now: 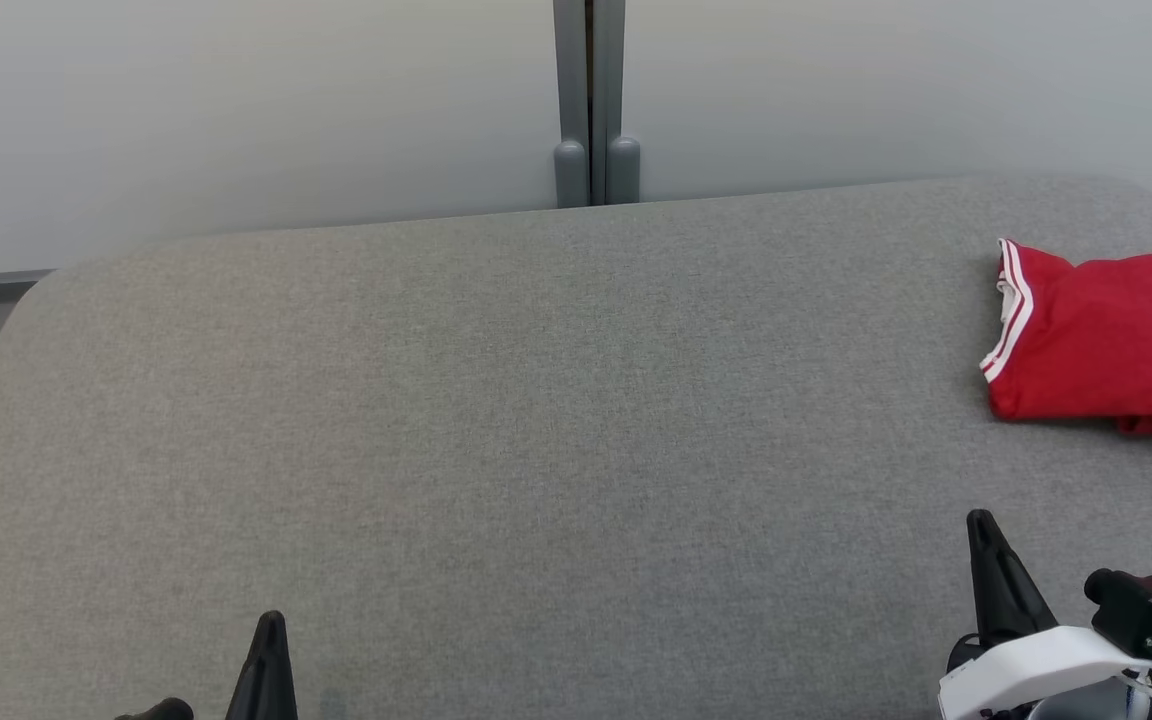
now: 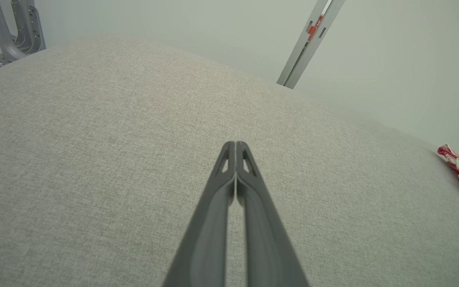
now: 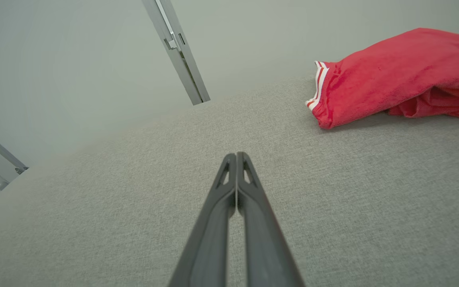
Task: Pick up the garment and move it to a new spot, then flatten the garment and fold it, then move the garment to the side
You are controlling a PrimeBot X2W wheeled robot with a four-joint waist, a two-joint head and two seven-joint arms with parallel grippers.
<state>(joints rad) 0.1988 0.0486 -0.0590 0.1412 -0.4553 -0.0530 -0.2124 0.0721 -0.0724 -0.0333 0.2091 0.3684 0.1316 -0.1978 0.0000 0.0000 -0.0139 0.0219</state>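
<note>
Grey table [image 1: 496, 420], folded red garment [image 1: 1106, 335]

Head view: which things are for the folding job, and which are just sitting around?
For the job:
- red garment, lying at the table's far right
- left pincer, shut and holding nothing
- right pincer, shut and holding nothing
- grey table, where the work happens

Just there:
- grey posts behind the table
- pale wall
</note>
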